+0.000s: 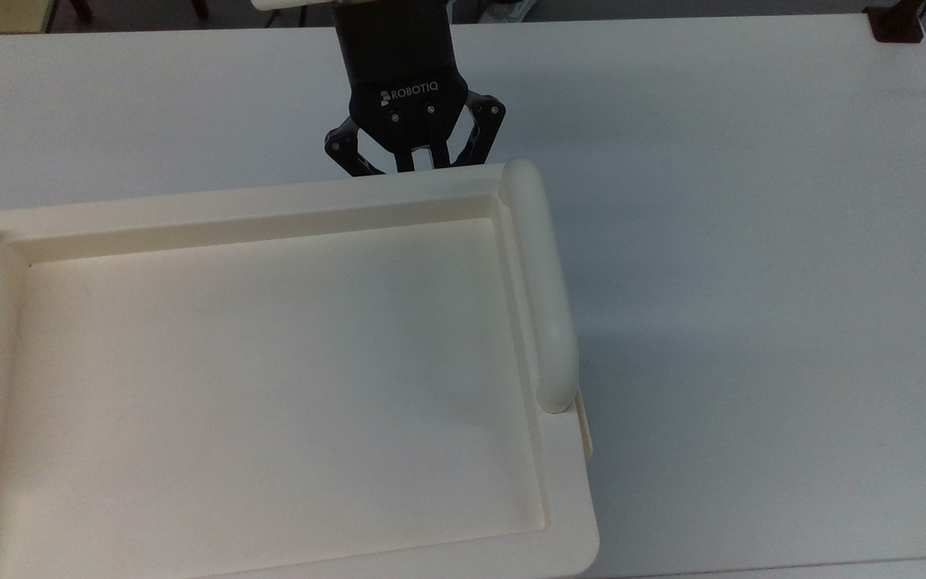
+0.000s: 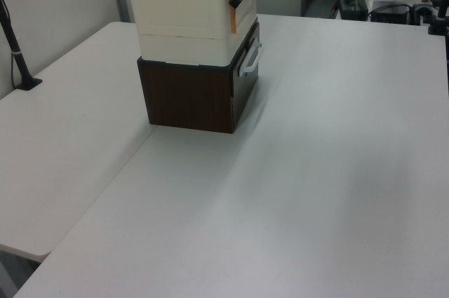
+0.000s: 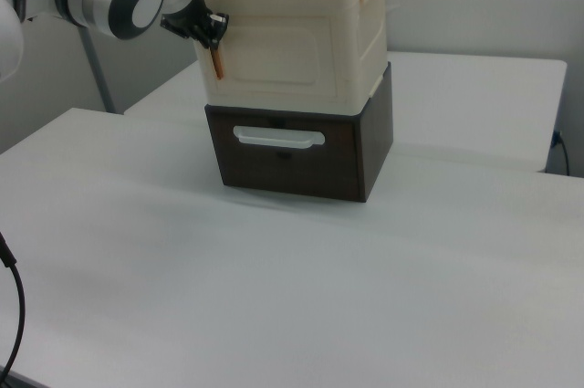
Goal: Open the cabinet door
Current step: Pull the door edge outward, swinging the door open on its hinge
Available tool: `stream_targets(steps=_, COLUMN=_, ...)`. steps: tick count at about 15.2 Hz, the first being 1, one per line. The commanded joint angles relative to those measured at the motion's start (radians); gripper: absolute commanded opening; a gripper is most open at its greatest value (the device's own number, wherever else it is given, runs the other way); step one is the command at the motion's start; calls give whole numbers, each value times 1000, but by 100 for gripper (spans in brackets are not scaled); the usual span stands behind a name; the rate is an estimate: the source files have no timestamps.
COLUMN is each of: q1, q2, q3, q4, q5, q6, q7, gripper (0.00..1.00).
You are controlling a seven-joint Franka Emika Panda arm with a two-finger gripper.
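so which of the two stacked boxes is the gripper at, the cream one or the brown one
The upper cream-white plastic cabinet. The black gripper sits at its front corner by the orange strip; the dark brown wooden drawer box with the white handle lies below, untouched.

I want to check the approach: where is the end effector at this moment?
In the right view, the end effector is at the upper left corner of the cabinet, beside a brownish strip.

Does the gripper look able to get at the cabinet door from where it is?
Probably yes: the gripper is right at the cabinet door's edge by the orange strip, with nothing between them.
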Motion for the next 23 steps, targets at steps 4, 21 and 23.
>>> stream_targets(steps=4, q1=-5, q2=-21, q3=-8, q4=-11, q5=-27, q6=-15, q7=18, gripper=0)
stream_targets(steps=21, q1=-236, q2=-236, q3=-16, q4=-102, q5=-60, q6=-583, q7=-4, gripper=69)
stream_targets(steps=23, q1=-288, q2=-253, q3=-28, q4=-103, q5=-61, q6=-640, q7=-53, gripper=75)
